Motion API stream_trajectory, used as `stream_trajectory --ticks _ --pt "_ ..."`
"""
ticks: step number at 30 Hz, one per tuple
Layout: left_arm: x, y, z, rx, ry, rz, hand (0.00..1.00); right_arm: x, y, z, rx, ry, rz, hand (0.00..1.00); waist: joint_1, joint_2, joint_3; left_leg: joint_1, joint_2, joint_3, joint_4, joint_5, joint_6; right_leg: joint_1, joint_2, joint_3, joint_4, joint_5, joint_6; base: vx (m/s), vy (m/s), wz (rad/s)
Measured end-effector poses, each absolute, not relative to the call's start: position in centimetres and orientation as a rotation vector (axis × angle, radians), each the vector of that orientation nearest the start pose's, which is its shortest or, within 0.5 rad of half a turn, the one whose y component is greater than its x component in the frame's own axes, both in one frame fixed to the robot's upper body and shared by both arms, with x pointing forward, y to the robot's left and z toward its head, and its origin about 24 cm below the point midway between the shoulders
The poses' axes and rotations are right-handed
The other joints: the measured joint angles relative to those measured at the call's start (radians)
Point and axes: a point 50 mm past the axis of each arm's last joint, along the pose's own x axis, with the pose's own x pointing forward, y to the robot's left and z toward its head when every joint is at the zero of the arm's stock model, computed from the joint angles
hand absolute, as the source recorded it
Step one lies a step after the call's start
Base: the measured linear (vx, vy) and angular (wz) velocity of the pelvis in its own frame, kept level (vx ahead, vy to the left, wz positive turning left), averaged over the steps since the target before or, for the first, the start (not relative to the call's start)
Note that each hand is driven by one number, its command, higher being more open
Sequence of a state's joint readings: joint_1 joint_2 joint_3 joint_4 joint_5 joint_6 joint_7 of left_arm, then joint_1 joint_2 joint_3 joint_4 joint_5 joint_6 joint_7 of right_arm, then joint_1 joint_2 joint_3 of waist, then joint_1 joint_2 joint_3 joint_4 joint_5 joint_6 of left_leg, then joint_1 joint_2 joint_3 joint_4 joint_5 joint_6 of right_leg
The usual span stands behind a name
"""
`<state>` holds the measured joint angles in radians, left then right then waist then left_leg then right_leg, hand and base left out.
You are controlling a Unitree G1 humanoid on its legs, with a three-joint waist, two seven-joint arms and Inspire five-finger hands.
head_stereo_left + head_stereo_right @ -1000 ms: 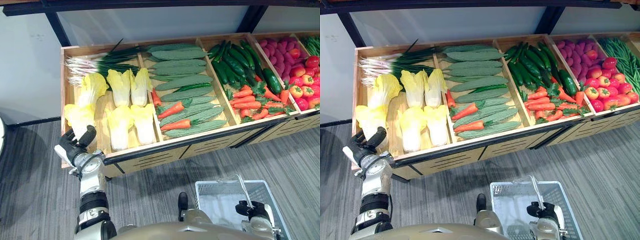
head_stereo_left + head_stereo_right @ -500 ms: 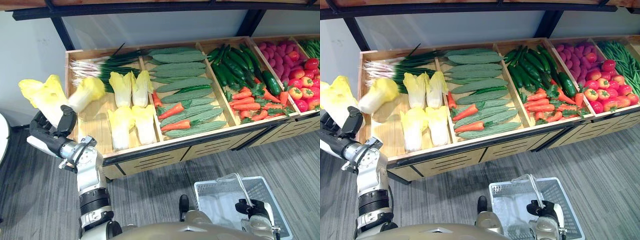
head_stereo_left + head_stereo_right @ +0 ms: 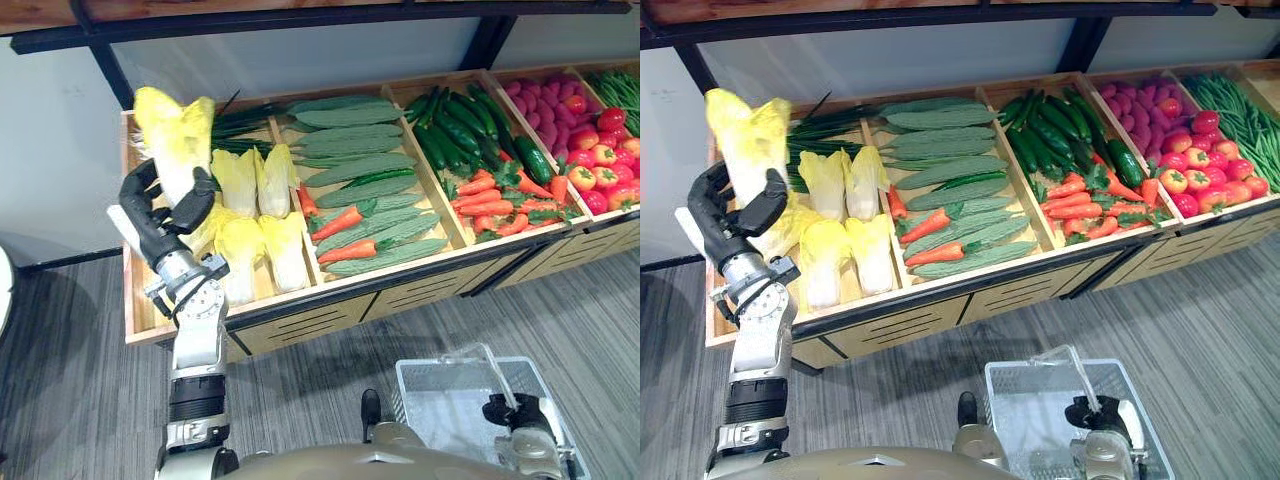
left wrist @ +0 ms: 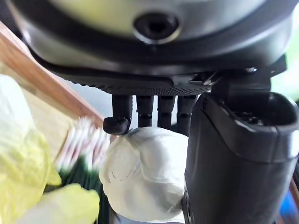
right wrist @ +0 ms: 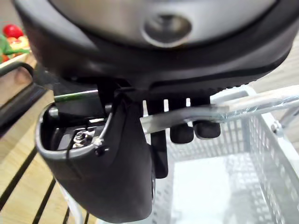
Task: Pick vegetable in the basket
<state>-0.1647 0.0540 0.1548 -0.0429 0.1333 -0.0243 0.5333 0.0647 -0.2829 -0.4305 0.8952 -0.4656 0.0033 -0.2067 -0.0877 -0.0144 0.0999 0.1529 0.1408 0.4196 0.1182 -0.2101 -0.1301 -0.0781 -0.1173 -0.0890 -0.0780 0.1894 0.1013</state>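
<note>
1. Left hand [image 3: 160, 215]: closed round the stalk end of one napa cabbage [image 3: 175, 135]. Fingers wrap one side and the thumb presses the other. In the left wrist view the rounded white base [image 4: 145, 175] sits between my fingers [image 4: 152, 109] and my thumb.

2. Orientation of the cabbage: the long axis runs nearly straight up the head views, with the top leaning slightly to my left. The leafy end points up toward the back of the wooden display shelf [image 3: 300, 290]. The stalk end points down into my palm.

3. Position: the cabbage is held over the shelf's leftmost compartment. It covers part of the scallions [image 3: 250, 115] and stands above the other cabbages [image 3: 285, 250] lying flat there.

4. Surface and shape: pale yellow, crinkled leaves taper to a smooth, matt white base. The overall form is an elongated oval.

5. Right hand [image 3: 510, 412]: fingers [image 5: 182, 133] are curled over the thin metal handle [image 5: 252, 105] of the basket [image 3: 445, 410].

6. Basket: rectangular, light grey, with perforated plastic walls. It is low at my right side, well apart from the cabbage.

7. Neighbouring compartment: bumpy pale-green gourds [image 3: 360, 160] and orange carrots [image 3: 345, 220].
</note>
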Motion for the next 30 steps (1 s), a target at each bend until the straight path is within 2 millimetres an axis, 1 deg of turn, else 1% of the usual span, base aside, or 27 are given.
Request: stream_trajectory --ticks 1,3,4,5,6,8,10,12,13,16,20,21,23,24,25,26,27,28,30 --pt "26.9 20.4 9.8 0.147 -0.271 0.583 0.0 12.8 -33.6 -9.0 -0.666 0.876 -0.503 0.0 0.0 0.007 -0.004 0.014 -0.007 0.028 -0.001 -0.002 0.0 -0.008 0.002 0.036 0.0 0.006 0.004 -0.04 -0.013 -0.52" --pt "26.9 20.1 9.7 0.162 -0.27 0.545 0.0 13.5 -34.3 -8.0 -0.71 0.832 -0.491 0.0 -0.002 0.013 -0.006 0.027 -0.008 0.047 0.0 -0.01 0.003 -0.009 0.008 0.058 0.0 0.009 0.005 -0.04 -0.011 -0.5" --pt "26.9 19.8 9.6 0.171 -0.274 0.513 0.0 14.3 -34.7 -7.1 -0.75 0.787 -0.473 0.0 -0.004 0.018 -0.009 0.04 -0.007 0.07 0.001 -0.021 0.001 -0.011 0.016 0.081 0.0 0.013 0.006 -0.11 -0.024 -0.72" --pt "26.8 19.2 9.5 0.185 -0.291 0.462 0.0 15.5 -35.0 -5.9 -0.827 0.72 -0.427 0.0 -0.008 0.021 -0.011 0.055 -0.007 0.107 0.002 -0.032 0.001 -0.023 0.024 0.121 0.006 0.018 0.009 -0.14 -0.033 -0.88" --pt "26.7 18.9 9.5 0.197 -0.297 0.43 0.0 16.2 -35.1 -5.1 -0.865 0.679 -0.399 0.0 -0.011 0.023 -0.011 0.064 -0.009 0.132 0.002 -0.04 0.001 -0.032 0.027 0.148 0.009 0.022 0.012 -0.14 -0.035 -0.83" --pt "26.7 18.4 9.6 0.206 -0.305 0.387 0.0 17.1 -35.2 -4.2 -0.937 0.64 -0.348 0.0 -0.016 0.03 -0.016 0.072 -0.01 0.178 0.018 -0.059 0.0 -0.044 0.037 0.195 0.009 0.029 0.018 -0.11 -0.025 -0.72" --pt "26.7 18.2 9.8 0.209 -0.326 0.36 0.0 17.9 -34.9 -3.6 -0.963 0.605 -0.319 0.0 -0.023 0.036 -0.017 0.087 -0.014 0.225 0.019 -0.068 -0.003 -0.054 0.05 0.239 0.009 0.038 0.021 -0.08 -0.02 -0.74" --pt "26.5 17.7 10.5 0.22 -0.365 0.314 0.0 18.6 -34.4 -3.3 -0.99 0.575 -0.265 0.0 -0.027 0.039 -0.017 0.103 -0.021 0.28 0.017 -0.074 -0.007 -0.068 0.065 0.291 0.005 0.05 0.024 -0.05 -0.03 -0.75" --pt "26.3 17.2 11.1 0.224 -0.401 0.274 0.0 18.9 -34.1 -3.1 -1.001 0.564 -0.235 0.0 -0.028 0.039 -0.017 0.105 -0.025 0.306 0.017 -0.078 -0.008 -0.079 0.067 0.316 0.005 0.057 0.025 -0.03 -0.033 -0.58" --pt "26.1 15.7 11.7 0.182 -0.451 0.162 0.0 19.2 -33.5 -3.1 -1.013 0.557 -0.177 0.0 -0.034 0.045 -0.017 0.132 -0.028 0.358 0.015 -0.082 -0.014 -0.08 0.085 0.359 0.003 0.063 0.027 0.01 -0.043 -0.53" --pt "25.7 13.6 11.7 0.114 -0.462 -0.011 0.0 20.0 -33.1 -2.3 -1.075 0.524 -0.092 0.0 -0.045 0.053 -0.015 0.158 -0.027 0.431 0.018 -0.09 -0.026 -0.083 0.111 0.412 0.003 0.073 0.029 0.01 -0.061 -0.42" --pt "25.7 13.3 11.7 0.1 -0.459 -0.035 0.0 20.2 -33.0 -2.1 -1.084 0.51 -0.083 0.0 -0.045 0.054 -0.016 0.16 -0.027 0.444 0.019 -0.092 -0.028 -0.087 0.115 0.422 0.003 0.075 0.029 0.0 -0.068 -0.5" --pt "25.3 12.1 11.8 0.055 -0.462 -0.145 0.0 21.0 -32.6 -0.8 -1.102 0.441 -0.072 0.0 -0.047 0.067 -0.008 0.166 -0.027 0.483 0.024 -0.096 -0.034 -0.098 0.128 0.453 0.004 0.083 0.031 0.01 -0.072 -0.44" --pt "25.2 11.7 11.8 0.04 -0.459 -0.177 0.0 21.2 -32.5 -0.4 -1.105 0.425 -0.069 0.0 -0.048 0.071 -0.006 0.169 -0.025 0.492 0.027 -0.097 -0.036 -0.099 0.133 0.458 0.006 0.084 0.031 0.01 -0.071 -0.43" --pt "24.9 10.9 11.9 0.027 -0.458 -0.243 0.0 21.6 -32.2 0.2 -1.123 0.395 -0.048 0.0 -0.046 0.082 -0.007 0.169 -0.021 0.519 0.04 -0.104 -0.041 -0.108 0.144 0.48 0.009 0.087 0.035 0.02 -0.062 -0.54" --pt "24.5 10.1 12.2 0.012 -0.469 -0.308 0.0 22.1 -31.7 0.9 -1.144 0.354 -0.019 0.0 -0.042 0.092 -0.003 0.168 -0.014 0.545 0.056 -0.114 -0.047 -0.117 0.155 0.498 0.011 0.092 0.035 0.02 -0.075 -0.57" --pt "24.3 9.7 12.4 0.014 -0.478 -0.344 0.0 22.3 -31.4 1.2 -1.15 0.331 -0.007 0.0 -0.04 0.096 0.001 0.169 -0.01 0.558 0.067 -0.118 -0.049 -0.12 0.16 0.507 0.012 0.093 0.035 0.02 -0.064 -0.56" --pt "23.8 8.9 12.8 0.02 -0.499 -0.418 0.0 22.7 -30.7 1.6 -1.145 0.288 0.019 0.0 -0.04 0.104 0.004 0.168 0.0 0.582 0.088 -0.129 -0.055 -0.131 0.175 0.521 0.023 0.093 0.035 0.02 -0.054 -0.47" --pt "23.0 7.6 13.4 0.006 -0.53 -0.558 0.0 23.2 -29.6 2.1 -1.154 0.237 0.072 0.0 -0.04 0.111 0.007 0.165 0.016 0.617 0.121 -0.142 -0.064 -0.144 0.194 0.546 0.028 0.094 0.034 0.03 -0.061 -0.46"
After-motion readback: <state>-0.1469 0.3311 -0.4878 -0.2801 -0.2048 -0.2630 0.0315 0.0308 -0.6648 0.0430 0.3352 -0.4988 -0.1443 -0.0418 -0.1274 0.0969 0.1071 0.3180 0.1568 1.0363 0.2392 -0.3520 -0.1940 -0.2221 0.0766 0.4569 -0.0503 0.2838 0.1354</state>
